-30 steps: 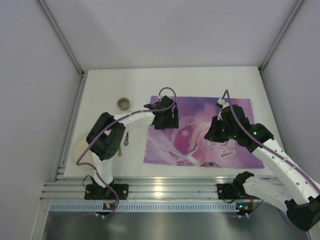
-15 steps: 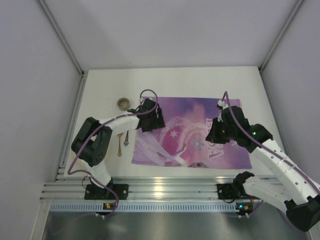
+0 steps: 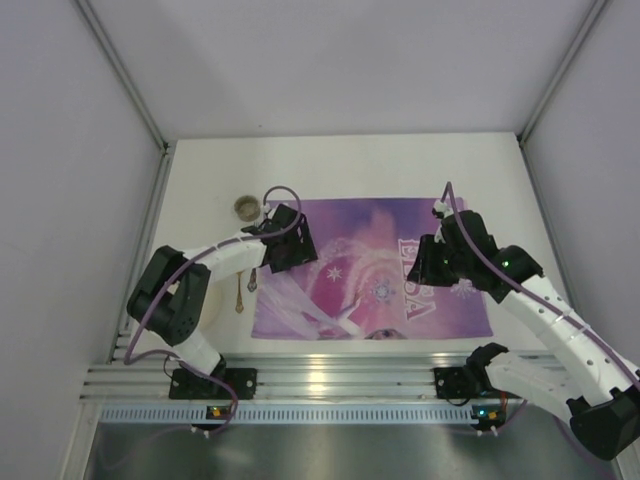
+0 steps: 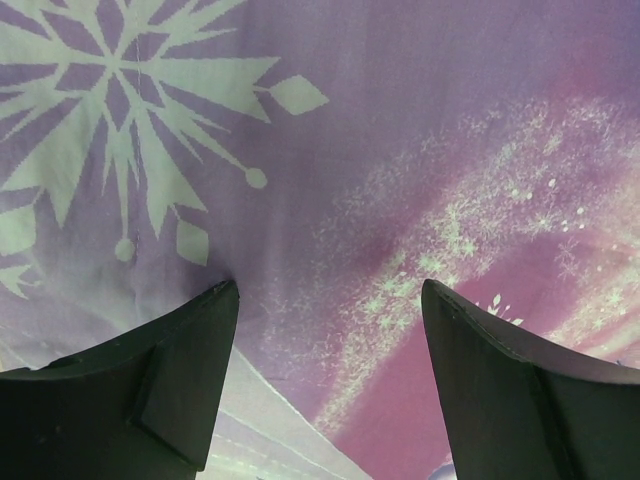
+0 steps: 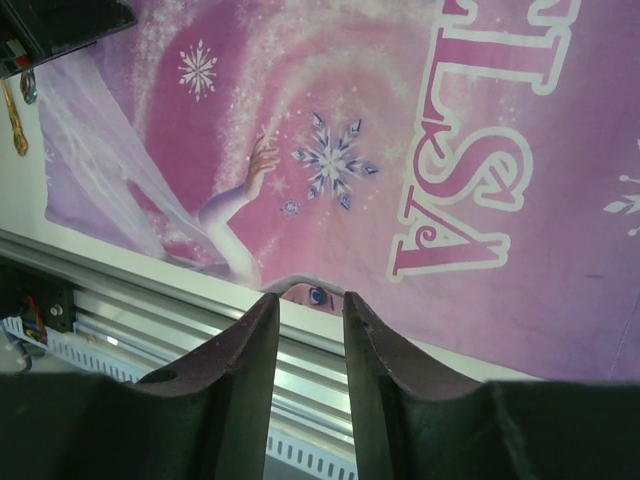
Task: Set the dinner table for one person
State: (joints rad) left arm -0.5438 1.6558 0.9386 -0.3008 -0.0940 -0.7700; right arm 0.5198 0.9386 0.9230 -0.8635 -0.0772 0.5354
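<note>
Far strip of desk [image 3: 380, 165]: open wall to wall. Placemat [image 3: 340, 225] lies flat. Its middle is open between left fingers [image 4: 170, 380] at its far-left corner and right fingers [image 5: 240, 380] over its right part. Left strip is tight: small round cup [image 3: 246, 206], cutlery [image 3: 240, 290] just beside mat edge, left arm [image 3: 215, 262] crossing there. Near edge: rail [image 3: 330, 378].

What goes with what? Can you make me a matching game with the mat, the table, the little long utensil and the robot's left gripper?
Things:
1 placemat
2 dinner table
3 utensil
4 left gripper

Matches:
A white
B gold
C open, over the placemat
D purple with snowflakes

Pairs: 1-D, 2-A, 3-B, 4-C.
</note>
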